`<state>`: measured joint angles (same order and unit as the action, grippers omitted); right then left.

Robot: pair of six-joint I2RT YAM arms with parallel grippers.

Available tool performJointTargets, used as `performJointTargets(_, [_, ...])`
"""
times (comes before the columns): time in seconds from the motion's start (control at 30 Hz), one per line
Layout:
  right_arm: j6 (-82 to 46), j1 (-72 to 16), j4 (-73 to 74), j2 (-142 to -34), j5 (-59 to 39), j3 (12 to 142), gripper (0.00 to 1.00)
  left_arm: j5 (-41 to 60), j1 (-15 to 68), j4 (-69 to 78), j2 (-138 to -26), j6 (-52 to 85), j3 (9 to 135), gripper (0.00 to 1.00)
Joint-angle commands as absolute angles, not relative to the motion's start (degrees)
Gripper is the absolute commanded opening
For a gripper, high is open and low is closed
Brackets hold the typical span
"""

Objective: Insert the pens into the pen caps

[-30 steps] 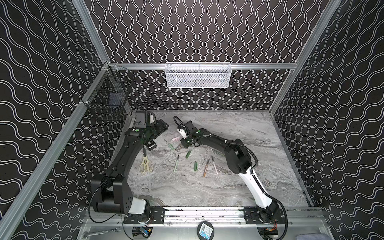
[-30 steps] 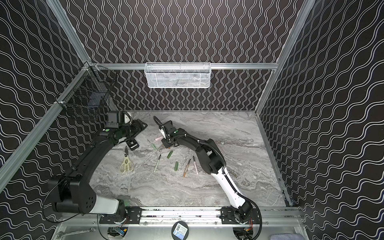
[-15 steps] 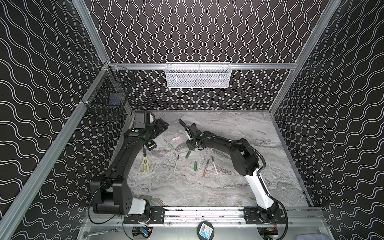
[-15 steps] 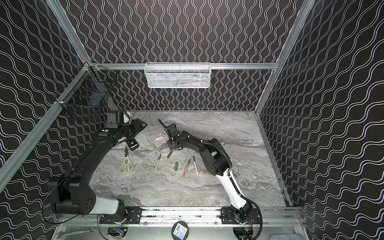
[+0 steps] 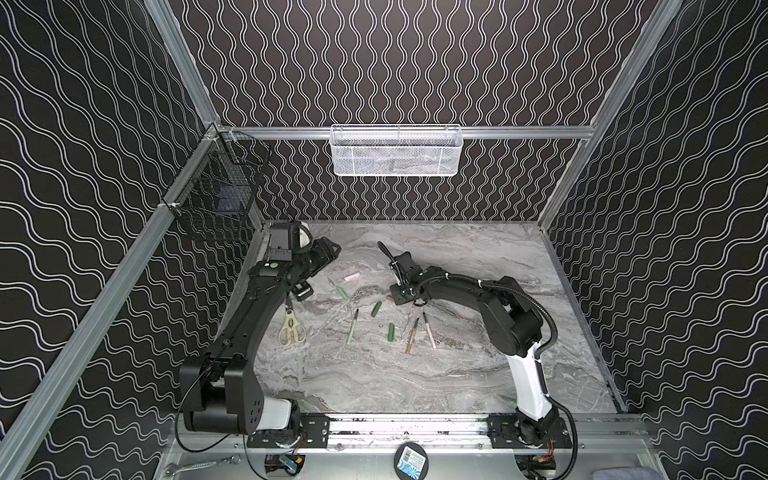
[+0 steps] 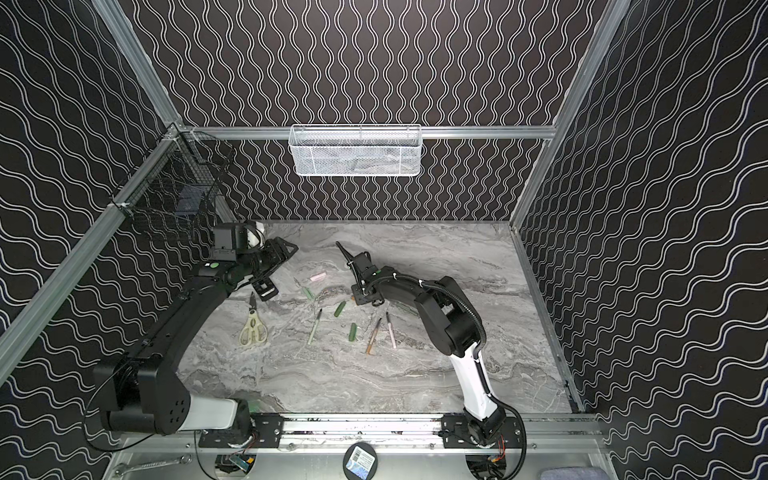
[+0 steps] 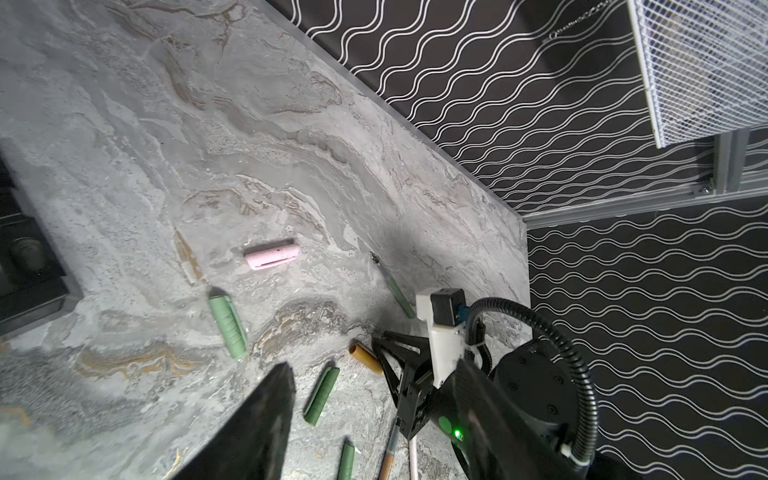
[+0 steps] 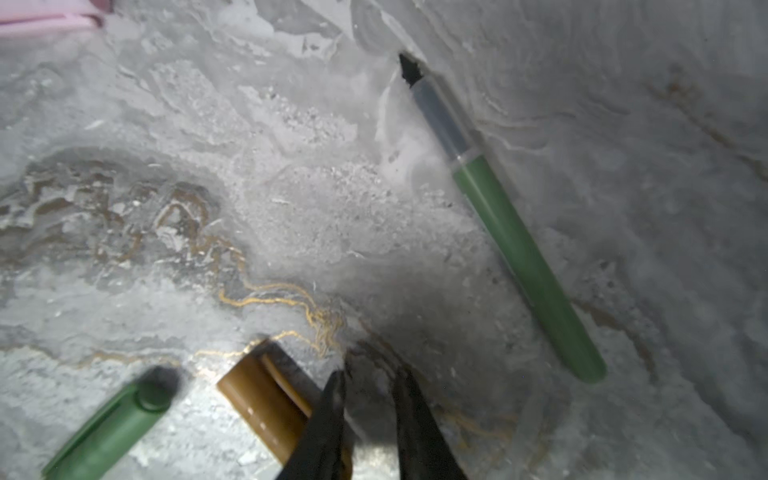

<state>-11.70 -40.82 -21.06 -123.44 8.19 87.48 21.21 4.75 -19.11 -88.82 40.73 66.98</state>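
Gold-brown pen cap [image 8: 266, 409] lying against one finger of right gripper [image 8: 370, 374]; jaws sitting narrowly apart, seemingly gripping nothing. Left gripper [image 5: 332, 253] hanging spread, empty.

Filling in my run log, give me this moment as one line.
left gripper: open, empty | right gripper: narrowly open, low | gold-brown cap: beside one finger, ungripped

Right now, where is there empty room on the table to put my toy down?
Bare table lies along the front, between the tan pen and the front rail, and at the back right, between the right arm and the back wall. The middle is crowded: caps and pens lie close together from the scissors to the pink-white pen.
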Motion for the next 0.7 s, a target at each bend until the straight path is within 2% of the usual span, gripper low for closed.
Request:
performJointTargets(0.0, [-13.0, -40.7, -20.3, -121.7, 7.6, 87.3, 0.26, 21.3, 5.6, -17.3, -89.1, 40.0, 67.4, 0.65])
performJointTargets(0.1, [-13.0, -40.8, -21.5, -120.7, 8.1, 88.6, 0.28, 20.5, 5.9, -17.5, -89.1, 39.6, 67.5, 0.65])
performJointTargets(0.27, [-12.8, -40.9, -20.4, -119.7, 4.3, 89.7, 0.46, 21.2, 6.2, -17.4, -89.4, 39.5, 67.5, 0.65])
performJointTargets(0.5, [-13.7, -40.9, -28.2, -129.9, 10.5, 101.8, 0.45, 21.1, 6.2, -17.1, -88.8, 39.4, 67.4, 0.65])
performJointTargets(0.67, [-12.0, -41.7, -29.3, -131.0, 10.4, 102.3, 0.43, 21.3, 6.2, -17.4, -88.8, 39.3, 67.8, 0.65])
